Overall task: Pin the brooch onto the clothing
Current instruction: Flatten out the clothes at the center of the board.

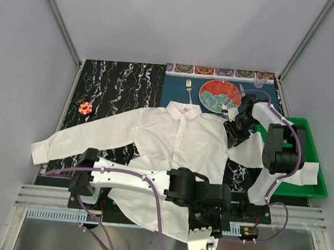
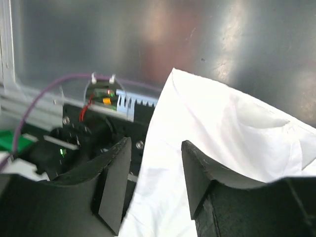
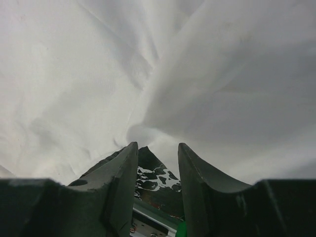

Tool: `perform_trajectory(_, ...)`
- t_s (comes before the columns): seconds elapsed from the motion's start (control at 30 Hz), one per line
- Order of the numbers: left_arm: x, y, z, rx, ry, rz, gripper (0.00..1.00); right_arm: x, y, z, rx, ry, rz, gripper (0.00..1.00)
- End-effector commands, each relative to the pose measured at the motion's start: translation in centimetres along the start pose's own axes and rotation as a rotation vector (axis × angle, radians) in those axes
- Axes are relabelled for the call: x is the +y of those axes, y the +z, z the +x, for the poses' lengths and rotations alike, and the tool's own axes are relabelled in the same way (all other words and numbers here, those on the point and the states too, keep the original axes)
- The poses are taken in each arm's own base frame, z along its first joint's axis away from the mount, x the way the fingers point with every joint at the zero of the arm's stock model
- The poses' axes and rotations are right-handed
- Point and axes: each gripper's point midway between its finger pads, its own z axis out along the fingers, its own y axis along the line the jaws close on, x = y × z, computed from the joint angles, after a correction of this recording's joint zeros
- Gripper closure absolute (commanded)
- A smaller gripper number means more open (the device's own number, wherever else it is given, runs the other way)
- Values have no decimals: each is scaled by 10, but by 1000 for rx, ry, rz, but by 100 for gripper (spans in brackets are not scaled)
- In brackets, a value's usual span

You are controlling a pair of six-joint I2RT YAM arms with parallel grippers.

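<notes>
The brooch (image 1: pixel 85 107), a small pink flower, lies alone on the black marbled mat (image 1: pixel 118 80) at the far left, just beyond the left-hand sleeve of the white shirt (image 1: pixel 174 143), which is spread collar-far across the table. Both grippers are well apart from it. The left gripper (image 2: pixel 155 148) hangs at the near edge by the shirt's hem, jaws parted, with cloth showing through the gap but nothing clamped. The right gripper (image 3: pixel 157 147) sits at the shirt's right shoulder, jaws likewise parted and gripping nothing. The brooch looks round, offering no long axis to line up on. It lies on the left arm's side, with bare mat around it and the table's left edge close by.
</notes>
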Motion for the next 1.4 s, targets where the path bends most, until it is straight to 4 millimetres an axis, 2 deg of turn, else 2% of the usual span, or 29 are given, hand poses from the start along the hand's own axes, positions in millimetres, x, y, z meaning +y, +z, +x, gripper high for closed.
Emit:
perform_trajectory(0.0,8,-54,4,-38,-195,-122,49,-12,-23,-15,-56,-30,91,55)
perform_trajectory(0.03,-4,-60,15,-23,-264,-119,49,-14,-24,-16,-59,-28,95,56)
perform_trajectory(0.07,-7,-88,28,3,-308,-180,48,-16,-25,-18,-62,-28,97,56)
perform_trajectory(0.1,-16,-100,43,43,-361,-204,48,-15,-27,-18,-65,-28,91,56)
perform_trajectory(0.13,-37,-102,64,75,-461,-199,48,-14,-30,-20,-76,-28,87,56)
perform_trajectory(0.17,-45,-129,97,119,-568,-276,49,-10,-38,-23,-99,-37,87,56)
perform_trajectory(0.2,-49,-152,109,136,-615,-363,49,-3,-41,-24,-116,-38,58,55)
perform_trajectory(0.23,-71,-178,151,177,-803,-458,49,2,-50,-26,-144,-43,60,54)
perform_trajectory(0.3,-77,-222,184,212,-900,-656,48,7,-56,-26,-163,-31,56,50)
perform_trajectory(0.33,-97,-250,217,251,-1064,-781,45,7,-62,-27,-179,-36,69,48)
perform_trajectory(0.37,-104,-265,236,271,-1129,-841,40,6,-65,-29,-187,-44,84,48)
perform_trajectory(0.4,-110,-278,250,266,-1183,-886,40,0,-68,-31,-193,-51,116,45)
perform_trajectory(0.43,-125,-312,270,273,-1279,-984,39,-3,-70,-33,-199,-54,132,43)
perform_trajectory(0.47,-135,-315,294,266,-1365,-983,38,-8,-75,-39,-211,-60,155,39)
perform_trajectory(0.5,-146,-323,307,278,-1435,-991,37,-16,-77,-42,-212,-63,187,36)
perform_trajectory(0.53,-151,-354,320,303,-1457,-1053,37,-23,-75,-46,-207,-63,201,32)
perform_trajectory(0.57,-161,-350,344,298,-1532,-1021,37,-29,-81,-55,-227,-66,228,30)
perform_trajectory(0.6,-167,-354,354,301,-1595,-1027,36,-39,-83,-62,-235,-64,262,29)
perform_trajectory(0.63,-166,-376,365,319,-1604,-1079,36,-46,-76,-66,-220,-57,266,29)
perform_trajectory(0.67,-176,-367,385,326,-1676,-1038,36,-50,-82,-77,-241,-56,282,29)
perform_trajectory(0.7,-170,-380,392,332,-1671,-1069,36,-56,-82,-82,-240,-50,296,29)
perform_trajectory(0.73,-173,-382,401,335,-1694,-1074,36,-64,-79,-89,-237,-39,305,29)
perform_trajectory(0.77,-180,-375,416,349,-1729,-1058,35,-75,-81,-89,-239,-17,312,28)
perform_trajectory(0.83,-179,-383,430,368,-1732,-1076,35,-86,-76,-95,-227,-20,315,28)
perform_trajectory(0.93,-183,-374,456,357,-1766,-1053,34,-90,-63,-100,-204,-49,281,28)
perform_trajectory(1.1,-183,-360,475,310,-1803,-1021,34,-90,-40,-98,-162,-78,212,28)
perform_trajectory(1.13,-187,-352,481,306,-1826,-1001,34,-91,-36,-97,-154,-77,209,29)
perform_trajectory(1.37,-203,-339,509,374,-1897,-987,38,-93,-17,-92,-123,-80,178,32)
